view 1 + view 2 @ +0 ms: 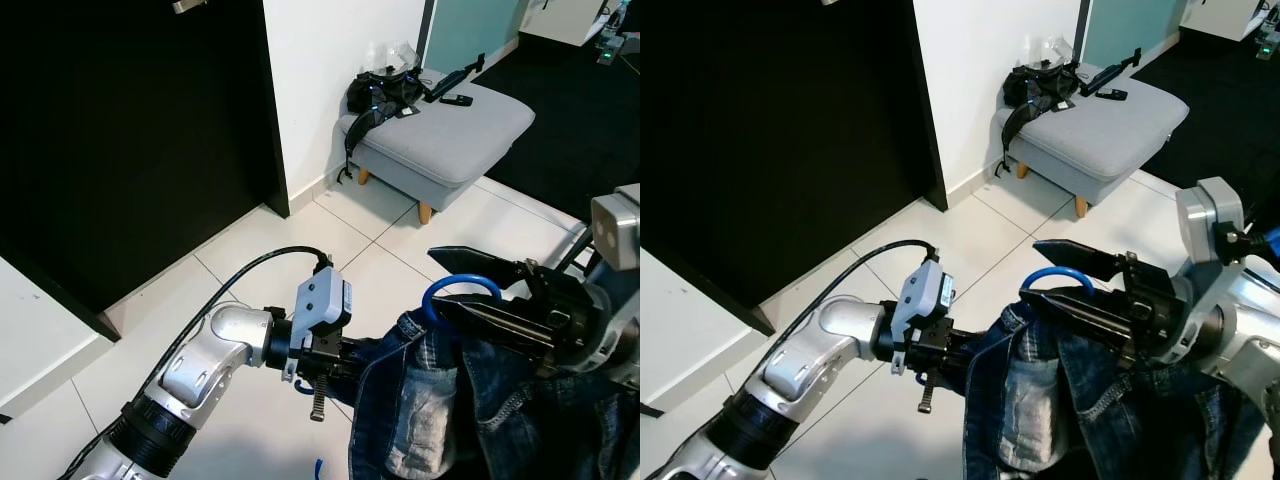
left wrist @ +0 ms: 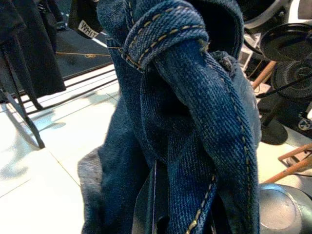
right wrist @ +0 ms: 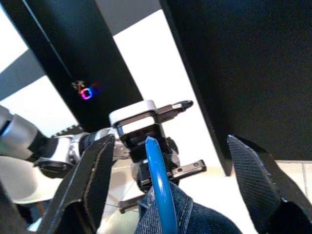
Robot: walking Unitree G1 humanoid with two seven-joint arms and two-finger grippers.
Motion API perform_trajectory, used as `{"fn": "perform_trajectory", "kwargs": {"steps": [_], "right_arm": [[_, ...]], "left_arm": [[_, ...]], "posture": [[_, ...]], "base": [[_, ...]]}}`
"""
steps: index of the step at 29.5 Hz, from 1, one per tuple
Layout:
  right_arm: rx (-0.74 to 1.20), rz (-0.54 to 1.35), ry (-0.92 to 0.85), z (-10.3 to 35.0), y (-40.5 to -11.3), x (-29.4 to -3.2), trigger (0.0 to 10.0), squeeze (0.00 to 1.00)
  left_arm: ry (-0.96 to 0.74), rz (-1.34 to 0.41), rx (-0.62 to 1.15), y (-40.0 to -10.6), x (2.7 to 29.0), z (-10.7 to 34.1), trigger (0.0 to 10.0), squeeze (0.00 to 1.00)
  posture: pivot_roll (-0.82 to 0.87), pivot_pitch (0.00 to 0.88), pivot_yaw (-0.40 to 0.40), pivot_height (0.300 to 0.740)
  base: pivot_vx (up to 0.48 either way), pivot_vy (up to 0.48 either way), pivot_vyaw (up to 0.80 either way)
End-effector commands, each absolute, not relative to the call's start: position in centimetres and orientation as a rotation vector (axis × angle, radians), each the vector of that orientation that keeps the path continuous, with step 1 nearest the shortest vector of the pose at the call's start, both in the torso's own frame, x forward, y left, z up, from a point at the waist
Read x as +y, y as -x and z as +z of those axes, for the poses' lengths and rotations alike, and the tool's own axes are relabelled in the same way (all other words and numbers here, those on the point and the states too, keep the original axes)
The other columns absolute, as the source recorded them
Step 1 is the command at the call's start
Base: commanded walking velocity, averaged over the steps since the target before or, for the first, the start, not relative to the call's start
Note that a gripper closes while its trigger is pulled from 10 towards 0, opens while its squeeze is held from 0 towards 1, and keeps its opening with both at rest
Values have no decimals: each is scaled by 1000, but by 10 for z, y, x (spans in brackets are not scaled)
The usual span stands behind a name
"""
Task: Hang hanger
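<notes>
Hanger (image 1: 455, 292), blue and stiff, carries heavy, floppy denim jeans (image 1: 470, 410) over the tiled floor. Left gripper (image 1: 345, 362) pinches the cloth; right gripper (image 3: 161, 161) gapes wide around the hook, best gripped there.

Grey footstool (image 1: 455, 135) with black bag (image 1: 380, 95)
</notes>
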State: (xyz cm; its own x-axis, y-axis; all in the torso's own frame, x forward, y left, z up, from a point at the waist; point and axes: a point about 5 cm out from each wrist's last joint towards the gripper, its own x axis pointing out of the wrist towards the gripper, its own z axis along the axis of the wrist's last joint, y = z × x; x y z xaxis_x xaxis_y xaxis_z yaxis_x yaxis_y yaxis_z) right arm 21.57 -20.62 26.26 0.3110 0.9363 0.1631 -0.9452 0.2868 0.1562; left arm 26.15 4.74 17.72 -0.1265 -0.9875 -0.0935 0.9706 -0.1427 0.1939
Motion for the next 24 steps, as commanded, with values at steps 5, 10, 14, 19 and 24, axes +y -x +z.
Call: {"fn": "perform_trajectory", "kwargs": {"steps": [5,10,14,19,24], "right_arm": [[-41,1329,-267,264,-213,-200,0,0],[-37,1332,-261,263,-213,-199,0,0],[-19,1342,-254,261,-214,-197,0,0],[0,1335,-231,260,-217,-195,0,0],[-3,1325,-217,261,-221,-195,0,0]], "left_arm": [[-205,-1797,-130,-247,46,182,10000,0],[-204,-1802,-123,-247,46,181,10000,0],[-206,-1788,-121,-250,48,181,10000,0],[-195,-1757,-132,-256,51,185,10000,0],[-171,-1721,-147,-262,56,190,10000,0]], "posture": [[-18,178,68,740],[-19,177,68,740],[-18,177,67,740],[-18,174,63,740],[-17,174,58,740]], "base": [[0,0,0],[0,0,0],[0,0,0],[0,0,0],[0,0,0]]}}
